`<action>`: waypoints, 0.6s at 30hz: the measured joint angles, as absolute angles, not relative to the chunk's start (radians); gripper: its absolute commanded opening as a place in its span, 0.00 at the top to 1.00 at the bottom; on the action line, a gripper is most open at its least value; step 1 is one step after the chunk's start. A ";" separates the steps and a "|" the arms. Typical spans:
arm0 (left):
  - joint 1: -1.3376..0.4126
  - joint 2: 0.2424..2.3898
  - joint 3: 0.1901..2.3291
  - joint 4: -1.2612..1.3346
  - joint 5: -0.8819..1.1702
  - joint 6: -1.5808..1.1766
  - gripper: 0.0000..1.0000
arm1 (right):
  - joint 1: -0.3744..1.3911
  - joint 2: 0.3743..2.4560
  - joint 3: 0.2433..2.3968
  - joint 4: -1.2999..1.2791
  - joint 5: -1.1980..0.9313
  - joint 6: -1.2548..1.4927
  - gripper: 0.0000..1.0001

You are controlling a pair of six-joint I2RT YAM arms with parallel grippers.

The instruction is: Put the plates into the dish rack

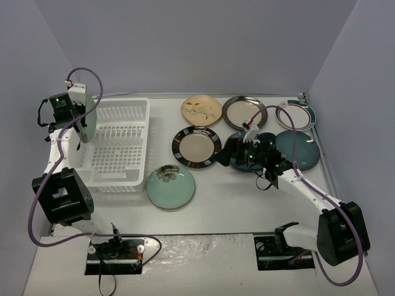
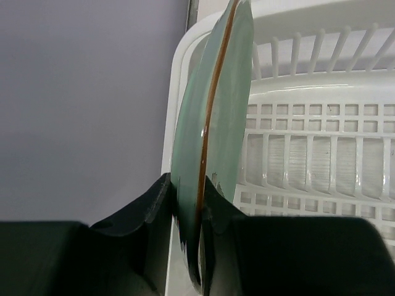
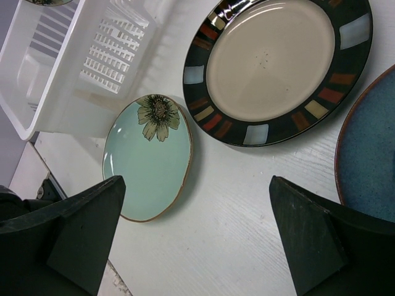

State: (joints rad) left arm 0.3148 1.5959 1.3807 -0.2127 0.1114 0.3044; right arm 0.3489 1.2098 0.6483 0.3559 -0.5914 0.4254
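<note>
My left gripper (image 1: 82,125) (image 2: 191,203) is shut on the rim of a light teal plate (image 1: 89,120) (image 2: 213,123). It holds the plate on edge, upright, over the left end of the white dish rack (image 1: 120,148) (image 2: 308,92). My right gripper (image 1: 232,152) (image 3: 197,234) hangs open and empty over bare table between plates. Below it lie a teal flowered plate (image 1: 170,187) (image 3: 148,160), a dark-rimmed beige plate (image 1: 196,147) (image 3: 271,61) and a dark blue plate (image 3: 370,160).
Further back on the table lie a tan floral plate (image 1: 201,109), a second dark-rimmed plate (image 1: 244,111), a white plate with a teal-red rim (image 1: 295,115) and a dark blue plate (image 1: 299,150). The enclosure walls stand close on the left and right.
</note>
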 measured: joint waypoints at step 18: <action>0.316 1.609 1.341 -0.138 0.103 0.293 1.00 | 0.362 1.231 0.648 0.357 -0.618 0.417 0.00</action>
State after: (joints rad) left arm 0.3157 1.6090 1.3409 -0.1383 0.1033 0.2934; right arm 0.3618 1.2309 0.6483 0.3569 -0.6182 0.4171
